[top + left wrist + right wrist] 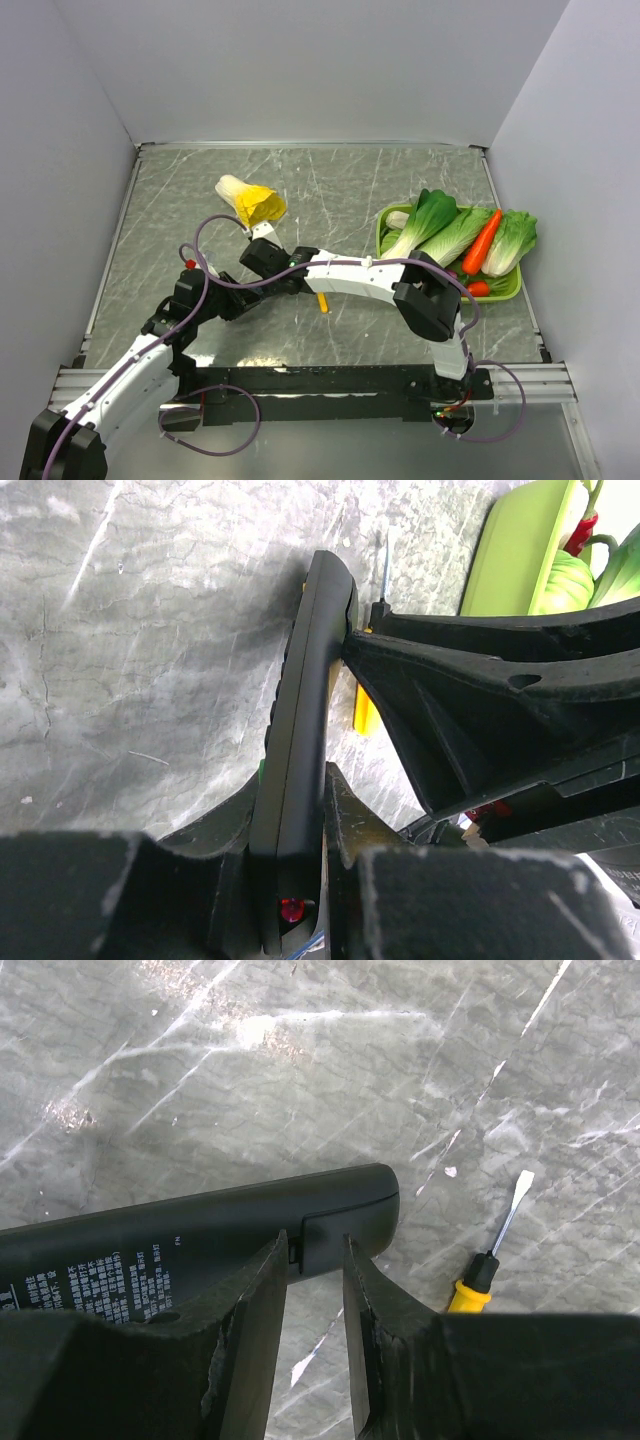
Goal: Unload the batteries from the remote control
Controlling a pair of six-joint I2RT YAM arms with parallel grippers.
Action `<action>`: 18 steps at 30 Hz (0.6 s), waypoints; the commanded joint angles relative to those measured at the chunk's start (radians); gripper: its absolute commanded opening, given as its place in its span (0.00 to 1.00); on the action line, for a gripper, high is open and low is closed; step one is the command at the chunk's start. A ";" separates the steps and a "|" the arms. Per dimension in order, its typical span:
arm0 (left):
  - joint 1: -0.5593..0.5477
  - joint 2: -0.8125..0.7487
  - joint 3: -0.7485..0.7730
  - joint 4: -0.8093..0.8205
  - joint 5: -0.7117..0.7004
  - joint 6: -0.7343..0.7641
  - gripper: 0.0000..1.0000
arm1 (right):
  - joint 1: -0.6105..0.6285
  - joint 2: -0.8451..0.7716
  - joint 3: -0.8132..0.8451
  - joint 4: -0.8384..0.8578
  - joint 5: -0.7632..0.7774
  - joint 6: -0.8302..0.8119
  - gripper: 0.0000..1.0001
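Matte black plastic, the remote control (300, 740) sat pinched edge-on between the left jaws; the right jaws, slightly parted, touched its battery cover (350, 1210) (likely light, stiff, slick: best held across its long edges).

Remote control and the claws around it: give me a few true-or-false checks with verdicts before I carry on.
1. The left claw grips the remote control. True.
2. The right claw holds the screwdriver. False: the screwdriver lies untouched on the table; that claw's tips sit at the remote control's end, jaws slightly apart.
3. Two batteries lie beside the screwdriver. False: none show in any view.
4. The green tray holds vegetables. True.
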 commanded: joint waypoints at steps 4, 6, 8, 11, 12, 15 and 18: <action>-0.004 0.015 0.004 -0.088 -0.023 0.039 0.01 | -0.002 -0.056 -0.019 0.018 -0.020 0.016 0.36; -0.004 0.016 0.004 -0.086 -0.024 0.040 0.01 | -0.002 -0.058 -0.019 0.012 -0.026 0.020 0.36; -0.004 0.018 0.004 -0.086 -0.021 0.040 0.01 | 0.000 -0.059 -0.019 0.006 -0.027 0.021 0.36; -0.004 0.015 0.004 -0.088 -0.019 0.039 0.01 | -0.003 -0.056 -0.019 0.003 -0.030 0.023 0.36; -0.006 0.012 0.004 -0.089 -0.019 0.039 0.01 | 0.000 -0.052 -0.018 0.004 -0.035 0.021 0.36; -0.006 0.006 0.002 -0.092 -0.018 0.036 0.01 | 0.000 -0.033 0.001 -0.008 -0.040 0.021 0.36; -0.006 0.004 0.004 -0.092 -0.018 0.036 0.01 | 0.001 -0.012 0.028 -0.031 -0.030 0.018 0.36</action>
